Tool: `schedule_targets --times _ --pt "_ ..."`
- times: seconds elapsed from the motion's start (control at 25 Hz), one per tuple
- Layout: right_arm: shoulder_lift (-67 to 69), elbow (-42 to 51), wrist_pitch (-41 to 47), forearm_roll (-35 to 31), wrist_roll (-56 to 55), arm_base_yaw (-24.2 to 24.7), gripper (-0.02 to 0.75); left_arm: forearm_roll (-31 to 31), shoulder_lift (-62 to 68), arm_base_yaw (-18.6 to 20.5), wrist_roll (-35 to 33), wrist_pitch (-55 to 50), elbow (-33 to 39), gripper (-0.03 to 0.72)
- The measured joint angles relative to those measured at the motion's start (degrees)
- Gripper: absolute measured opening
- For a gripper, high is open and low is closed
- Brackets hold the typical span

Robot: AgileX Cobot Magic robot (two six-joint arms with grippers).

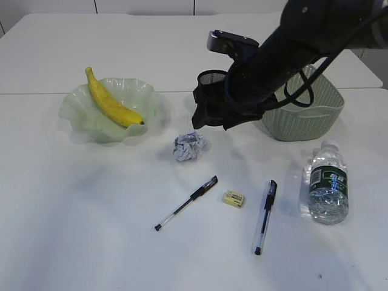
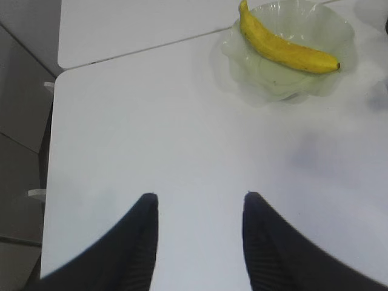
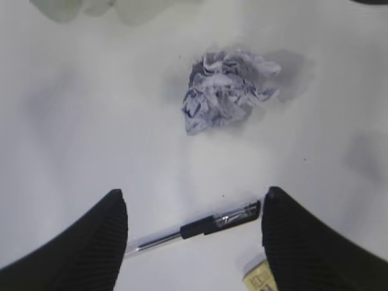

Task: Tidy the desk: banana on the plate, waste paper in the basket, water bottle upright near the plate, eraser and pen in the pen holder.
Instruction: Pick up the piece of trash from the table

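Left gripper [image 2: 197, 242] hanging empty over bare table [image 2: 151, 139], jaws parted, parked clear of the work. Banana [image 1: 110, 102] already lying in the pale green plate [image 1: 76, 115], so that step looks done. Crumpled paper [image 1: 190, 147] loose near the plate, not yet binned. Right gripper [image 3: 194, 236] poised above paper and pen [image 1: 185, 210], jaws spread wide, holding nothing, probably lining up for the paper. Eraser [image 1: 234, 198] between that pen and a second pen [image 1: 265, 216]; print too small to read. Mesh pen holder [image 1: 211, 79] behind the arm, beside the basket [image 1: 306, 115]. Bottle [image 1: 327, 182] lying flat, green label unreadable.
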State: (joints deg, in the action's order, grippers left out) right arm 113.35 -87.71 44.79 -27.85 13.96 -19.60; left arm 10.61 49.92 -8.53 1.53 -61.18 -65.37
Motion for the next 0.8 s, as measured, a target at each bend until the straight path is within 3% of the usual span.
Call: schedule_targets --times 0.44,0.8 --pt "8.5 -11.5 4.3 0.8 -3.6 -1.9 0.515 0.3 0.0 0.0 0.0 0.1 0.3 0.321" --pt "13.0 -18.5 8.4 12.3 -7.6 -3.2 0.514 1.0 0.0 0.0 0.0 0.1 0.3 0.321"
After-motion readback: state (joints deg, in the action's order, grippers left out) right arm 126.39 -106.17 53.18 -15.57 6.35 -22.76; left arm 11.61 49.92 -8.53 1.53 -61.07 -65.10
